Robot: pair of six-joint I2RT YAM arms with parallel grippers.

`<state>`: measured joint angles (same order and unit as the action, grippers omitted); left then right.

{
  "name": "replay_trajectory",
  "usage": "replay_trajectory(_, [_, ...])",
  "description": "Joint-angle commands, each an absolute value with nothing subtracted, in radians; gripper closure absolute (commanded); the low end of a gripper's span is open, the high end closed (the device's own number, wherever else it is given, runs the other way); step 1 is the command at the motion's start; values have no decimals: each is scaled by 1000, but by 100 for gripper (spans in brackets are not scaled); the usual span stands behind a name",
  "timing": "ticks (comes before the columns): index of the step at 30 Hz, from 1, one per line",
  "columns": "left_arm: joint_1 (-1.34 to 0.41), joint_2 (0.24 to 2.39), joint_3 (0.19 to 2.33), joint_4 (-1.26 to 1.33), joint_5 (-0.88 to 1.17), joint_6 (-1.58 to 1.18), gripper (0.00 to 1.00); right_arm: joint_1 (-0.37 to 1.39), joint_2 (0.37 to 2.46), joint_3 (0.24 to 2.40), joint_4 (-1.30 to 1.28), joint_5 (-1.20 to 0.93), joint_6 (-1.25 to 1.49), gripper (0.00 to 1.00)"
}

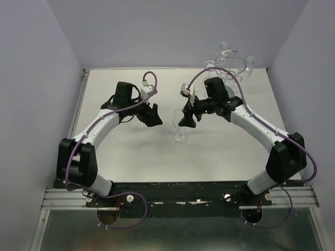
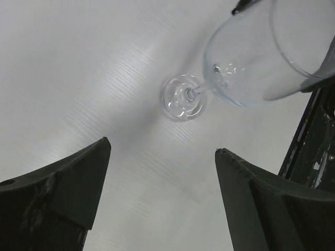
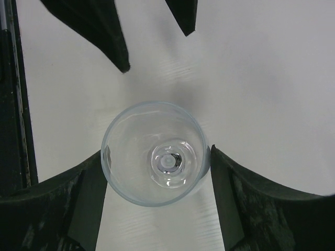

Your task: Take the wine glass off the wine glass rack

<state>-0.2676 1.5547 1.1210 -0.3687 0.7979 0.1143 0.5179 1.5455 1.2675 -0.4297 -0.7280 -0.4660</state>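
A clear wine glass [image 1: 181,125] stands upright on the white table [image 1: 131,157], its foot [image 1: 181,137] on the surface. My right gripper [image 1: 187,117] is around its bowl. In the right wrist view I look straight down into the bowl [image 3: 155,152], and my right gripper [image 3: 157,157] has both fingers touching its sides. My left gripper [image 1: 153,117] is open and empty just left of the glass. In the left wrist view the left gripper [image 2: 163,146] faces the glass foot [image 2: 183,97] and bowl [image 2: 246,68]. The chrome wine glass rack [image 1: 230,65] stands at the back right.
More clear glasses [image 1: 247,67] hang on the rack by the back wall. The left gripper's black fingers [image 3: 99,31] show at the top of the right wrist view. Purple cables loop over both arms. Grey walls close the table on three sides.
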Motion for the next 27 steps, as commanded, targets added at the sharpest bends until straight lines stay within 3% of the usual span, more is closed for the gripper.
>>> replay_trajectory(1, [-265,1430,1063,-373,729,268,1,523,1581,1333,-321,-738,-397,43])
replay_trajectory(7, [-301,1321,1012,-307,677,278,1,523,1624,1347,-293,-747,-356,42])
replay_trajectory(16, [-362,1307,1040,-328,689,327,1,523,1620,1290,-275,-746,-347,30])
replay_trajectory(24, [-388,1328,1071,-340,695,367,1,523,1569,1218,-235,-700,-353,14])
replay_trajectory(27, [-400,1328,1074,-348,698,388,1,523,1554,1207,-229,-698,-356,4])
